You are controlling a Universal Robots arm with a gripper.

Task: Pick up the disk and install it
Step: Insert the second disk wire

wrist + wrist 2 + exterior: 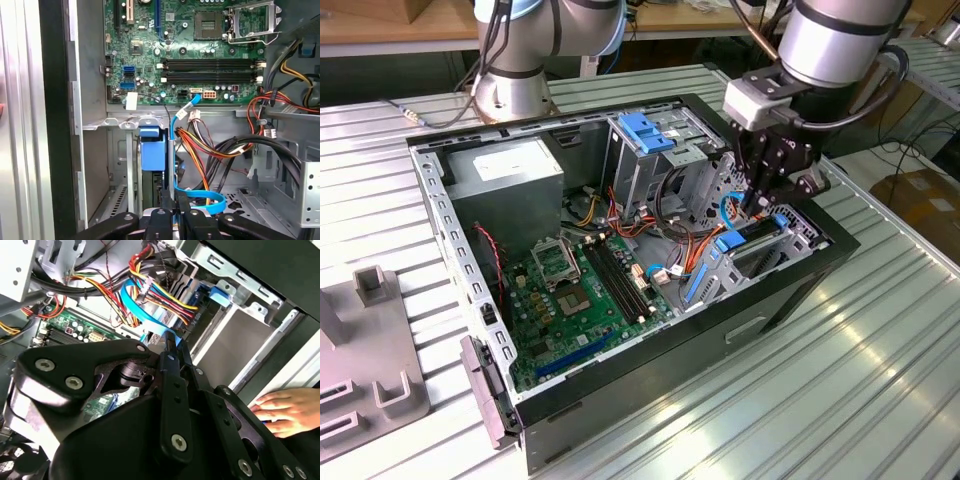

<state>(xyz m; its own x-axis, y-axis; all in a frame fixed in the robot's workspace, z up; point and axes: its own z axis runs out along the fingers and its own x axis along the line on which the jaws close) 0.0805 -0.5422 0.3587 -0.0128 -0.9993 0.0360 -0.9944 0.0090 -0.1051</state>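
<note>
The disk [758, 240] stands on edge in the drive bay at the front corner of the open computer case, on the exterior view's right, with blue rail ends at both sides. In the first wrist view its blue rail end [152, 149] sits in the slot just beyond my fingertips. In the second wrist view a silver-grey flat face [235, 345] with a blue tab lies in the bay. My gripper [753, 207] [173, 202] [171, 339] hangs right over the bay, fingers pressed together, nothing visible between them. A blue flat cable [200, 199] runs beside the fingertips.
The motherboard [582, 290] fills the case floor, a grey power-supply box [510, 170] sits at the back, and a metal cage with a blue latch [645, 130] stands beside the bay. Bundled wires [215, 150] crowd the bay. A person's hand [282, 410] is beside the case.
</note>
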